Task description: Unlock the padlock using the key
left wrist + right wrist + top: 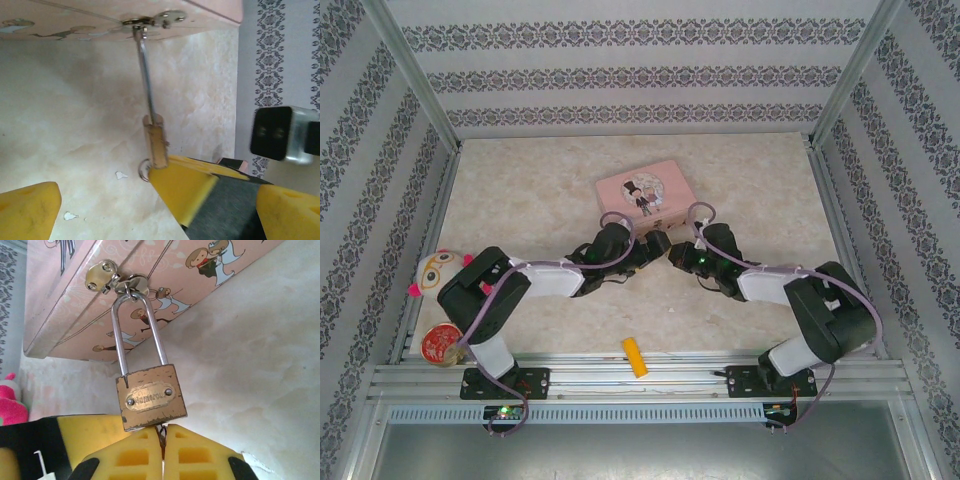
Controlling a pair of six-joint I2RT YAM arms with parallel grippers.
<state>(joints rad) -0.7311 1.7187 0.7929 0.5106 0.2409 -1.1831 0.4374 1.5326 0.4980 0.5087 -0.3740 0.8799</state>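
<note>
I am pressing my right claw [162, 440] together on what looks like the key [161, 432], a thin dark sliver pinched between the tips and going up into the bottom of the padlock [150, 397] at 12 o'clock from them. My left claw [160, 212] is standing spread wide, with the lock's body ahead between its fingers and touching neither. The padlock is therefore hanging free, and I am judging that a twist could swing it instead of turning the cylinder. To do this well I am planning a slow wrist roll about the key's own line, straight and fully seated, with the left fingers ready to steady the brass sides if the body starts turning along. Farther off, toward 11 o'clock, the shackle [120, 335] is looking seated in the body on both legs and is running through the hasp [117, 282] of the pink tin [65, 300], which is lying on the desk [260, 355].
</note>
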